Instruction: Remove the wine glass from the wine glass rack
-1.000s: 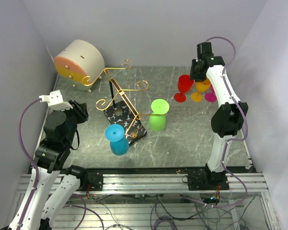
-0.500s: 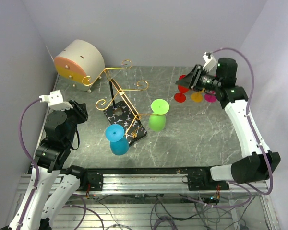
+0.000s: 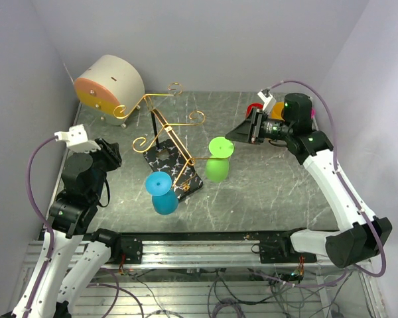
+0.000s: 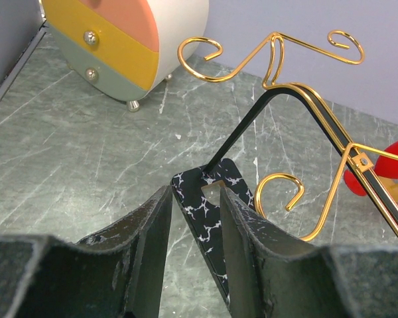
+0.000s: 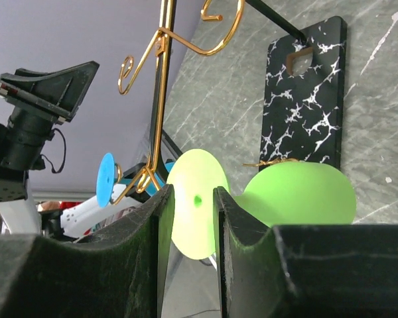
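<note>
The wine glass rack (image 3: 174, 140) is gold wire with scroll ends on a black post and a black white-veined base (image 3: 180, 175), standing mid-table. A green wine glass (image 3: 218, 161) hangs upside down from its right arm. A blue wine glass (image 3: 162, 193) hangs from its near arm. My right gripper (image 3: 241, 132) is open and empty just right of the green glass, level with its foot. In the right wrist view the green foot disc (image 5: 198, 202) shows between the jaws, beyond my gripper (image 5: 191, 192). My left gripper (image 3: 113, 155) is open and empty left of the rack, facing the base (image 4: 209, 199).
A round beige drum (image 3: 111, 83) with an orange face stands at the back left. Red (image 3: 253, 110), orange and pink glasses stand at the back right, partly hidden behind my right arm. Walls close in the table at the back and on both sides.
My right arm has swung away from the glasses at the back right, up and to the left, and its gripper now points at the green glass. The left arm has not moved.
</note>
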`<action>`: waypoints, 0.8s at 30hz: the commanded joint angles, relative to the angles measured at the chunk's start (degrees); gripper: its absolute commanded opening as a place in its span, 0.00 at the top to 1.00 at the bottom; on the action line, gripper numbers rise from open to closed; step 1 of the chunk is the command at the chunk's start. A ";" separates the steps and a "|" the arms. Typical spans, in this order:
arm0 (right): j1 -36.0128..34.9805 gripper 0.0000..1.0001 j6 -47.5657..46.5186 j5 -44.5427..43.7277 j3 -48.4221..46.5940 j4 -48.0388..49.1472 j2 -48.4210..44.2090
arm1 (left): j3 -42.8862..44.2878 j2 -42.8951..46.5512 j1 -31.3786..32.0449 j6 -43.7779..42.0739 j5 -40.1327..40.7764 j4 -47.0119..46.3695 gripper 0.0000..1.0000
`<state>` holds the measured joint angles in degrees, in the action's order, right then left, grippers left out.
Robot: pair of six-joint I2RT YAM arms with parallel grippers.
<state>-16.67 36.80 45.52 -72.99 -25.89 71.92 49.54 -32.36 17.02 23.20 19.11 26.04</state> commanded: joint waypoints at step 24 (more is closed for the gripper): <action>-1.72 0.74 -3.82 -7.10 0.46 -10.68 -5.32 | -0.31 0.63 -0.26 0.52 1.19 -0.20 0.54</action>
<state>-17.65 32.95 37.15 -72.82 -38.04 66.89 49.54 -32.18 17.02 23.20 19.31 26.11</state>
